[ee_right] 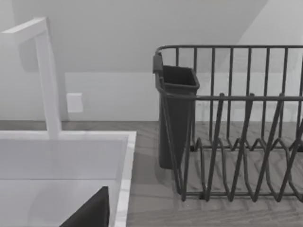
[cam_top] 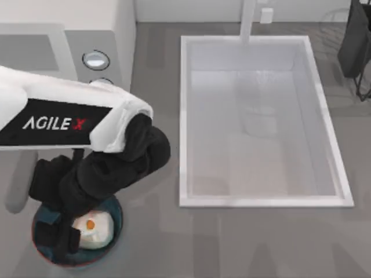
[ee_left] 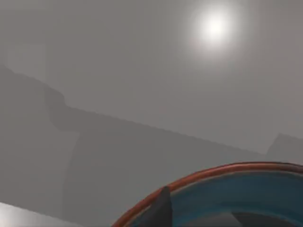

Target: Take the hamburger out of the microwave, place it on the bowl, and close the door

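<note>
Cream-white roundish hamburger point(cam_top: 93, 228) with its orange spot sits in the round blue-teal bowl point(cam_top: 116, 215); the left hand point(cam_top: 62, 243) hovers beside it, grip unclear. Lift straight up without dragging the bowl.

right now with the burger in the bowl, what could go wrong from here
1. The left gripper sits low over the bowl, right beside the hamburger. Lifting off at an angle might drag the hamburger out or tip the bowl.
2. The bowl sits near the table's front edge, so a nudge could push it off.
3. The left arm lies across the front of the microwave. Swinging toward the door could clip its knobs.
</note>
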Robot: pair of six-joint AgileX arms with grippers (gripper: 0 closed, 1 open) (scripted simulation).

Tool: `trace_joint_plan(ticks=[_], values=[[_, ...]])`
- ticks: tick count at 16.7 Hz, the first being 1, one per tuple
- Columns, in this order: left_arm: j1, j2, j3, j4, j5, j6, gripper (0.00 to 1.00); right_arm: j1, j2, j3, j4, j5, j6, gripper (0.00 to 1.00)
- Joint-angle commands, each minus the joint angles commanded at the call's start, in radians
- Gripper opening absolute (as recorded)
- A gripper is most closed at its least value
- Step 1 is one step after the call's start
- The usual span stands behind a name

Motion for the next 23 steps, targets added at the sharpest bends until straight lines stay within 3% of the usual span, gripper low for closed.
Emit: trace_joint_plan(ticks=[4, 16, 20, 23], values=[[0.106, -0.329, -0.181, 0.210, 0.090, 0.422, 1.00, 0.000, 0.000, 0.000, 0.000, 0.000, 0.000, 1.00], [0.492, -1.508, -0.841, 0.973, 0.417, 1.903, 1.00, 0.000, 0.000, 0.000, 0.000, 0.000, 0.000, 1.00], [0.589, -1.790, -1.007, 1.166, 0.500, 2.209, 1.00, 0.000, 0.000, 0.000, 0.000, 0.000, 0.000, 1.00], [0.631, -1.903, -1.079, 1.249, 0.536, 2.326, 1.00, 0.000, 0.000, 0.000, 0.000, 0.000, 0.000, 1.00]])
